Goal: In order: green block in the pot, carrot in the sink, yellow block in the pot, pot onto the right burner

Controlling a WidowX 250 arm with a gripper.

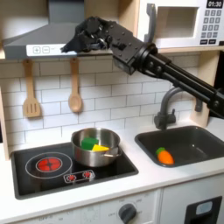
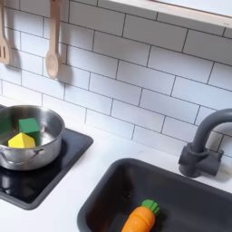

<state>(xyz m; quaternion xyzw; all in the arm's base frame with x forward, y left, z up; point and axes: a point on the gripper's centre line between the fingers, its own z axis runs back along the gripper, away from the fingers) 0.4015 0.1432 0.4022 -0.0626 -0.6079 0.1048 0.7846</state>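
The silver pot [image 1: 94, 149] [image 2: 22, 138] stands on the right half of the black cooktop [image 1: 35, 175]. It hides the right burner; the left red ring [image 1: 48, 163] is bare. Inside the pot lie the green block [image 1: 87, 143] [image 2: 29, 127] and the yellow block [image 1: 101, 148] [image 2: 20, 140], side by side. The orange carrot [image 1: 164, 156] [image 2: 140, 217] lies in the dark grey sink [image 1: 197, 140] [image 2: 186, 186]. My gripper [image 1: 77, 39] hangs high above the stove, near the range hood, far from everything, and its fingers are too dark to read.
The arched faucet [image 1: 166, 109] [image 2: 203, 149] stands behind the sink. A wooden spatula [image 1: 31, 92] and spoon [image 1: 75, 87] [image 2: 53, 50] hang on the tiled wall. A microwave [image 1: 184, 22] sits at the first exterior view's upper right.
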